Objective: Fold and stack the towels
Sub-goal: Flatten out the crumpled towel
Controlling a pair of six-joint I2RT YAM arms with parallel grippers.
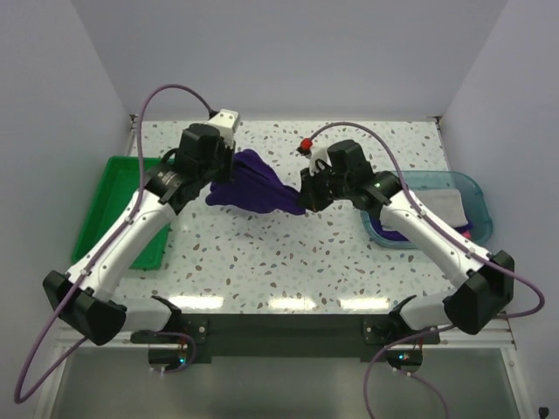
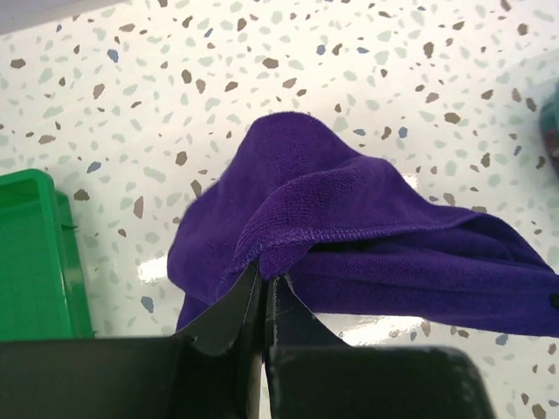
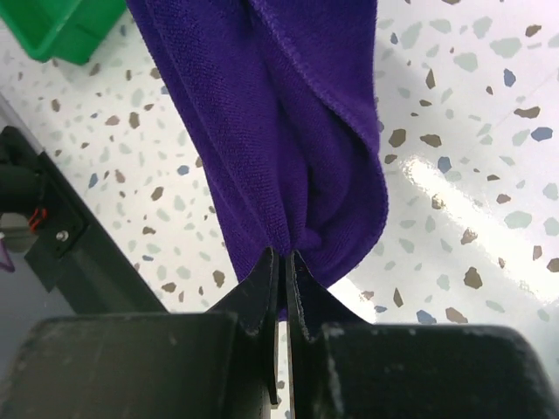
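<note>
Left gripper pinching purple towel, right gripper likewise (opposite end)

This is a robotics lab test cell rather than a home or shop. Plain white walls box in a speckled, terrazzo-pattern worktop at the back and on both sides. Two white-and-black robot arms, the left arm and the right arm, are bolted to a black rail at its near edge. Purple cables loop from them. A green plastic bin and a translucent teal tray sit at opposite ends.
</note>
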